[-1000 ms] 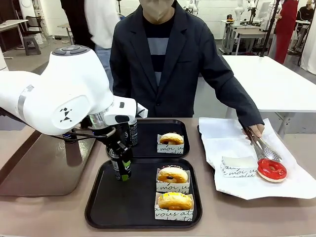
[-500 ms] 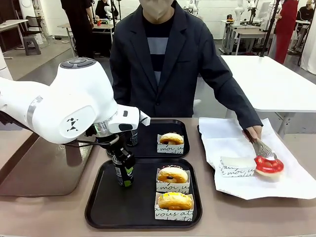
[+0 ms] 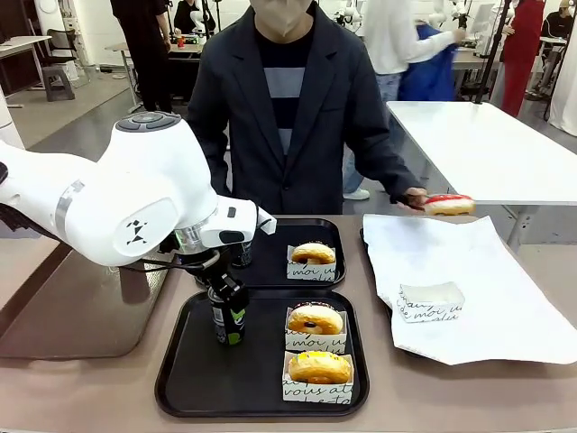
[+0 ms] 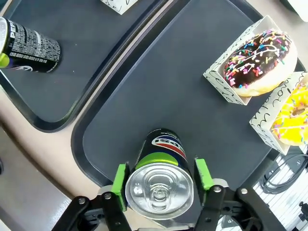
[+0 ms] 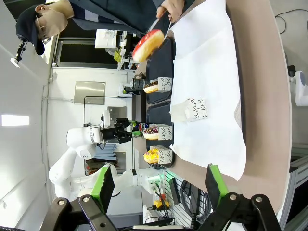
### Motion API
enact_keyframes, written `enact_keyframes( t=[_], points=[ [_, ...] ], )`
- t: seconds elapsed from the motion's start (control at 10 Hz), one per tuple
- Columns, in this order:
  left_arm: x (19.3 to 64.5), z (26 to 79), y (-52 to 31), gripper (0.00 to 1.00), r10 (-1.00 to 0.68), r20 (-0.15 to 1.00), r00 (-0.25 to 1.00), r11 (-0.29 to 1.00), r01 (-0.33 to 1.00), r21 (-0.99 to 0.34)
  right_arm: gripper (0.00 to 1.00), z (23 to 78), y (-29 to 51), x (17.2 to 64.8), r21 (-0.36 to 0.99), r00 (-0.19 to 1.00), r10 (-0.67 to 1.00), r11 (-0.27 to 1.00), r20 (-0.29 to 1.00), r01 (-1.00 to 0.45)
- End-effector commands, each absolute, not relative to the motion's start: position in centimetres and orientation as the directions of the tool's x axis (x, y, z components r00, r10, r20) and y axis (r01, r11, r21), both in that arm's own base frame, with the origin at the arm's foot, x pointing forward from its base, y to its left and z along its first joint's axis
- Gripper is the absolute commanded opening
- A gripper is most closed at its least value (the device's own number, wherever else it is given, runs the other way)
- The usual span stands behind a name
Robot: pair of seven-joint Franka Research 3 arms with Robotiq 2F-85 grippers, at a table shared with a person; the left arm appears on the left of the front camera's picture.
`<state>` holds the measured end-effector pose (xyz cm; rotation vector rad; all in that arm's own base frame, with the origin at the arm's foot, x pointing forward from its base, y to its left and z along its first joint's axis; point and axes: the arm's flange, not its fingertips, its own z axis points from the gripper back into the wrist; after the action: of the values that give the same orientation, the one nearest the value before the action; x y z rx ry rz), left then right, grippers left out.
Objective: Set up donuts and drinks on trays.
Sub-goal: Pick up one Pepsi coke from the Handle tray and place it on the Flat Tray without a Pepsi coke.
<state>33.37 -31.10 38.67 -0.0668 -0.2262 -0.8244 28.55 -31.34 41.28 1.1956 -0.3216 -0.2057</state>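
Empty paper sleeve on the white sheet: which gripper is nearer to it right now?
Left. The right gripper hangs open beyond the sheet's end, facing the empty sleeve. The left gripper is over the near tray.

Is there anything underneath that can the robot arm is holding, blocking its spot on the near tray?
Nothing visible. The left gripper holds the can over bare tray floor; the sleeved donuts sit apart on the tray's other side.

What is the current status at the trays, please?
Left gripper shut on can, over near tray. Right gripper open, clear of the table. Person's tongs hold red donut aloft; nothing blocking.
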Motion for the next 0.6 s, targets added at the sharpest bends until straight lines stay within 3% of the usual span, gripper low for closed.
enact_keyframes(
  t=[0.0,0.1,0.3,0.5],
  points=[
    [33.2,39.7,-30.5,1.0,-0.707,0.259,0.658,0.689,0.723,0.043,1.0,41.3,-31.3,28.5,0.937,0.936,-0.324,0.349,0.141,-0.02],
    [33.2,40.4,-30.0,0.78,-0.699,0.268,0.664,0.697,0.716,0.043,1.0,41.3,-31.3,28.5,0.937,0.936,-0.324,0.349,0.141,-0.02],
    [32.5,42.2,-29.1,0.96,-0.684,0.297,0.666,0.709,0.703,0.055,1.0,41.3,-31.3,28.5,0.937,0.936,-0.324,0.349,0.141,-0.02],
    [31.4,44.0,-28.1,1.0,-0.679,0.315,0.662,0.713,0.697,0.073,1.0,41.3,-31.3,28.5,0.937,0.936,-0.324,0.349,0.141,-0.02]
  ],
)
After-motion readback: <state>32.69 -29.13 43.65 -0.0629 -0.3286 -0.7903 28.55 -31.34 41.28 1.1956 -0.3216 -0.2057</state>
